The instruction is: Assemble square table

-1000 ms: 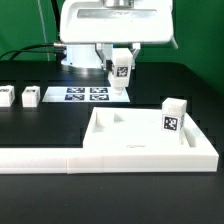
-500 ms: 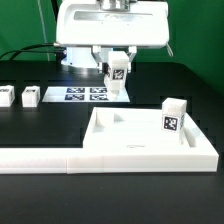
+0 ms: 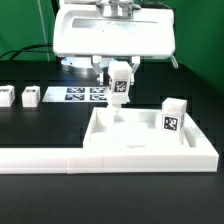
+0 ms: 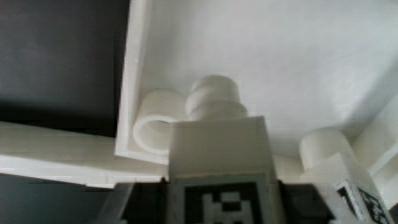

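Handling the leg point(image 3: 120, 86) looks undemanding. It appears to be a short, rigid block of white plastic, light and unlikely to deform, though its smooth faces could slip or twist under a weak pinch. Take hold across two opposite flat sides near the upper end, leaving the lower end free for seating.

The hand point(image 3: 120, 70) grips the leg that way now. Its fingers are pressed onto the block from both sides, the block hangs upright, and its black-and-white tag faces the exterior view. The leg hangs clear of the bench point(image 3: 50, 125), above the far rim of the tabletop point(image 3: 150, 155) near its far corner on the exterior view's left.

The tabletop is a white square tray with a raised rim, lying flat on the bench. It is stiff and probably slides if pushed sideways.

A second leg point(image 3: 172, 117) stands upright at the tray's corner on the exterior view's right. Two loose legs point(image 3: 31, 97) lie close together on the exterior view's left.

In the wrist view, the leg point(image 4: 221, 150) ends in a rounded peg over the tray corner. Blur makes its alignment with any hole uncertain.
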Action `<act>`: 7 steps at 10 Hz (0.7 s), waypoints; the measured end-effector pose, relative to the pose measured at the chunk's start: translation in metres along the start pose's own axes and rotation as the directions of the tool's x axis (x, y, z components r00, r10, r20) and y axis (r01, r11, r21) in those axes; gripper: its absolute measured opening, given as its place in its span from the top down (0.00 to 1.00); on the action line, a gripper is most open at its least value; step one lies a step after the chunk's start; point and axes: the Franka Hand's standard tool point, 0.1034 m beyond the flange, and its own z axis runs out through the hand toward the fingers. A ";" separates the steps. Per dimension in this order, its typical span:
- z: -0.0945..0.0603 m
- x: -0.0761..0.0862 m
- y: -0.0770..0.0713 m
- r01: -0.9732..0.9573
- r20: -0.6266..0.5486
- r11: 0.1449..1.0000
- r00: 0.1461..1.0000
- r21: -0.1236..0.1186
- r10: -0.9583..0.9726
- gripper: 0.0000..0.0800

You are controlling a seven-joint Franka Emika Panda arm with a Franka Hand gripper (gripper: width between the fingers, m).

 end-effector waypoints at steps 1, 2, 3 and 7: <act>0.000 0.000 0.000 0.000 0.001 1.000 1.000 0.000 0.000 0.64; 0.001 -0.001 0.000 0.000 0.002 1.000 1.000 0.000 0.000 0.64; 0.001 -0.001 0.000 0.000 0.002 1.000 1.000 0.000 0.000 0.64; 0.013 0.027 0.022 -0.037 0.063 0.999 0.997 0.016 0.036 0.64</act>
